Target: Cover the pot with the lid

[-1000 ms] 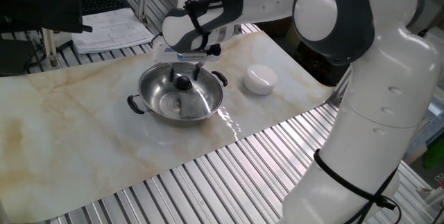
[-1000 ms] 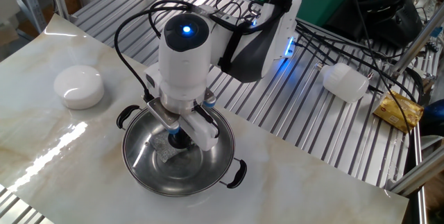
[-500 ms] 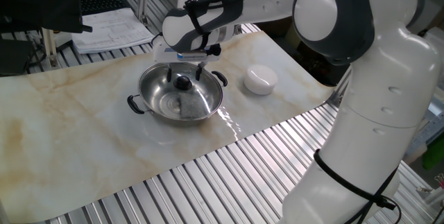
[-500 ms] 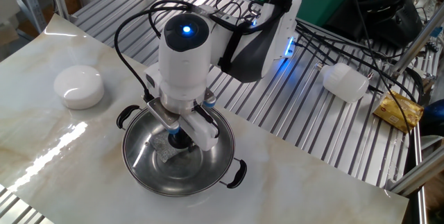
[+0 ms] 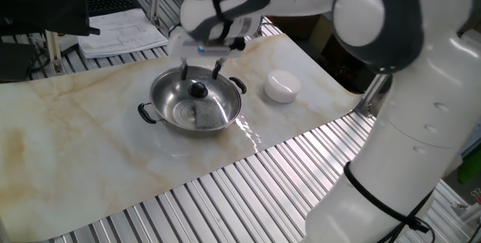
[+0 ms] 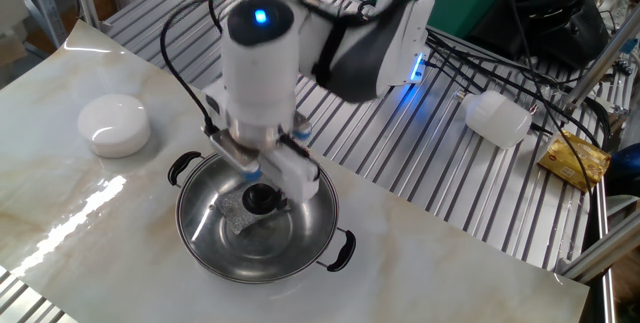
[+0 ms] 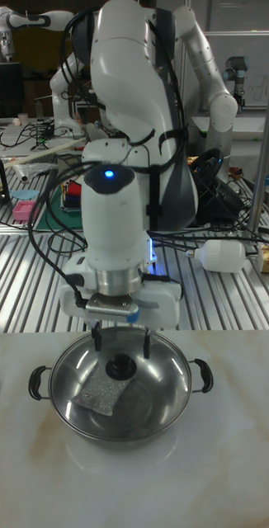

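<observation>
Steel pot (image 5: pixel 197 108), one; glass lid (image 7: pixel 120 388) on it; pincer (image 7: pixel 120 336) open above.

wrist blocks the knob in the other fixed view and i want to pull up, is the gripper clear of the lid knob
Observer: Yes. In the tall fixed view the gripper is open. Its fingers hang apart above the knob and touch nothing.
Operator: ok and is the lid sitting flat
Observer: In the tall fixed view the glass lid looks level, and its rim follows the rim of the steel pot from side to side.
</observation>
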Controlling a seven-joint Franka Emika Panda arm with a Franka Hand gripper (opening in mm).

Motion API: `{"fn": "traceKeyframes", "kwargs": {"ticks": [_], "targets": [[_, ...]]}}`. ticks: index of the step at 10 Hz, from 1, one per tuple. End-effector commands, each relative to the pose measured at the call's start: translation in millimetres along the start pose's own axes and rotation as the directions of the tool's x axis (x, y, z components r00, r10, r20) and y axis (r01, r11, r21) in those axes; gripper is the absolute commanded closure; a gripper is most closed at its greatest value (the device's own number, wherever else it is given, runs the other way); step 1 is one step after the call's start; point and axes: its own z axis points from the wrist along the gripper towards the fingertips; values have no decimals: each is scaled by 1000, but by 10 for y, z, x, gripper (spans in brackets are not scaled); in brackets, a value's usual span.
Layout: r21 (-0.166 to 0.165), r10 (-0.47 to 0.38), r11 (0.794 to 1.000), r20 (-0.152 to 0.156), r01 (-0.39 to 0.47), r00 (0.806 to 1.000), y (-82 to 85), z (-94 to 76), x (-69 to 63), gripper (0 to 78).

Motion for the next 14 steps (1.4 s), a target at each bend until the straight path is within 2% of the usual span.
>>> {"fn": "traceKeyframes", "kwargs": {"ticks": [1,3,4,6,7,11,12,14], "targets": [[-60,-99,993,-9,98,995,-68,-558,95,1],[-37,-115,993,-9,114,993,-62,-630,147,1],[5,-116,993,-4,116,993,-4,-673,226,1],[25,-138,990,-5,138,990,19,-723,384,1],[46,-153,987,-12,154,988,33,-753,434,1],[80,-174,981,-35,176,984,47,-778,468,1],[77,-181,980,-59,186,982,23,-820,486,1],[60,-194,978,-68,198,979,-40,-916,533,1]]}}
